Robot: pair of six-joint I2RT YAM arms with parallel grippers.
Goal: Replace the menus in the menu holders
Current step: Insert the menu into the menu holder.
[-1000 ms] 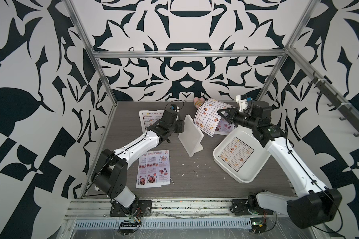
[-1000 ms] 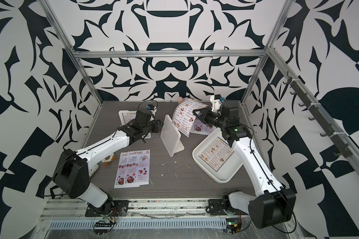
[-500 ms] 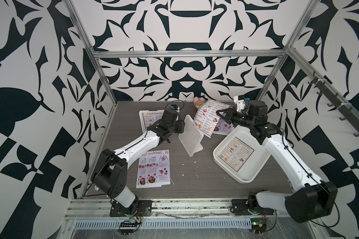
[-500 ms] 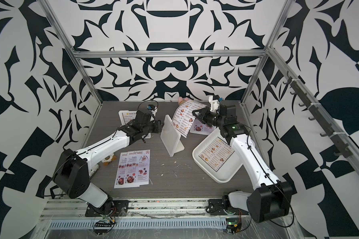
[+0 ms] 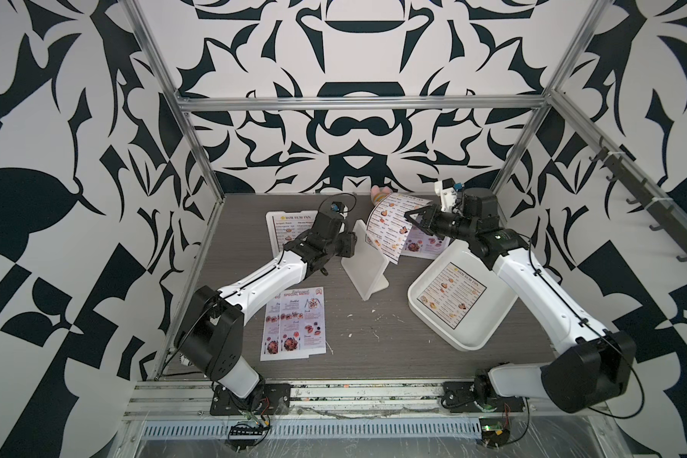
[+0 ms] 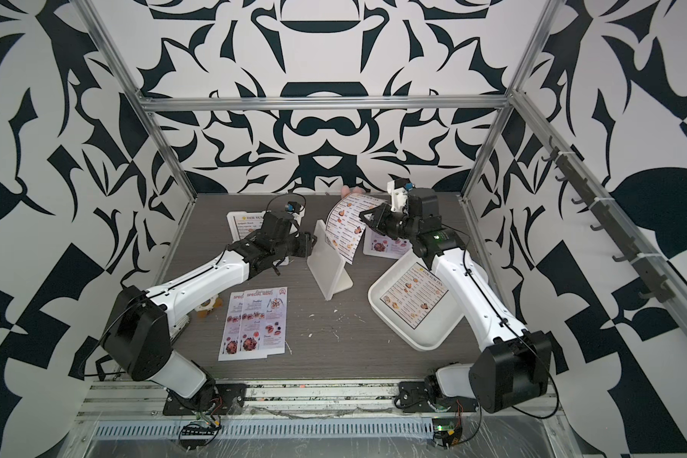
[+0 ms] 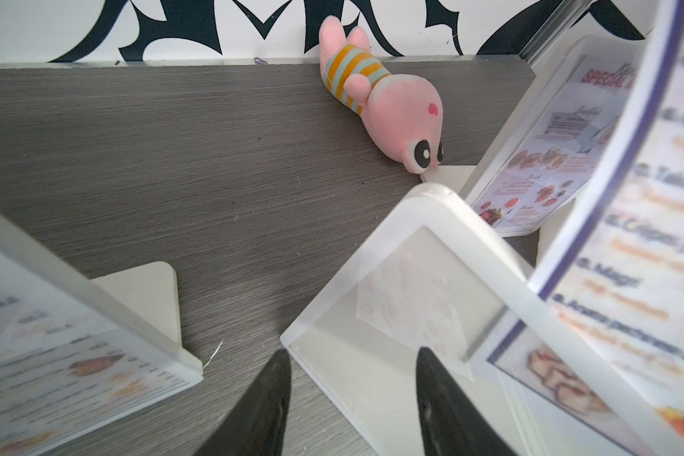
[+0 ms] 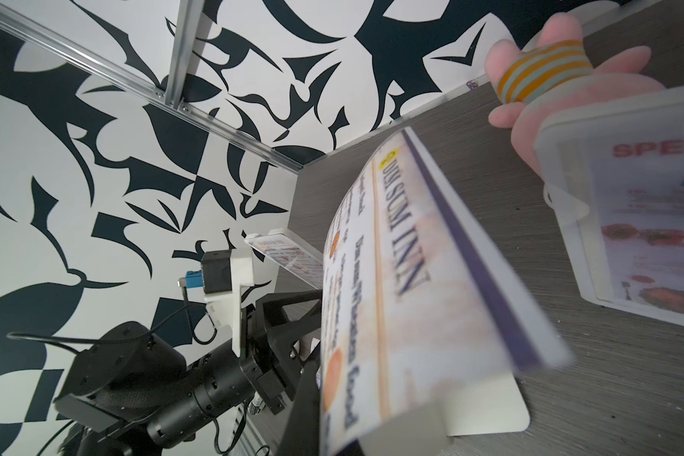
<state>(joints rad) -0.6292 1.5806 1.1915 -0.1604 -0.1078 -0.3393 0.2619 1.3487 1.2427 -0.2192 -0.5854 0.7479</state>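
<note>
The right tool [image 5: 410, 217] is clamped shut on one edge of a white, dark-purple-bordered "DIM SUM INN" paper menu sheet [image 5: 385, 228]. It holds the sheet curled in the air over the far middle of the grey wood-grain counter [image 5: 373, 337]. The sheet's lower end hangs against the far-right side of the middle white plastic menu holder [image 5: 367, 267], which stands upright. Whether the paper has entered the frame I cannot tell.

The left tool [image 7: 352, 355] sits at that holder's left edge with its black fingers [image 7: 269, 395] apart, one on each side of the frame's corner. A strip of counter shows between one finger and the plastic.

A second white holder [image 5: 284, 228] at the far left carries a DIM SUM INN sheet. A third holder [image 5: 425, 246], far right behind the held sheet, carries a pink-lavender "SPECIAL MENU" sheet. Two more SPECIAL MENU sheets [image 5: 298, 323] lie overlapped at the near left. Another DIM SUM INN sheet [image 5: 453, 295] lies flat in the large white rounded-square tray [image 5: 488, 329] at the right. A pink plush toy with orange stripes [image 7: 387, 102] lies by the far wall.
</note>
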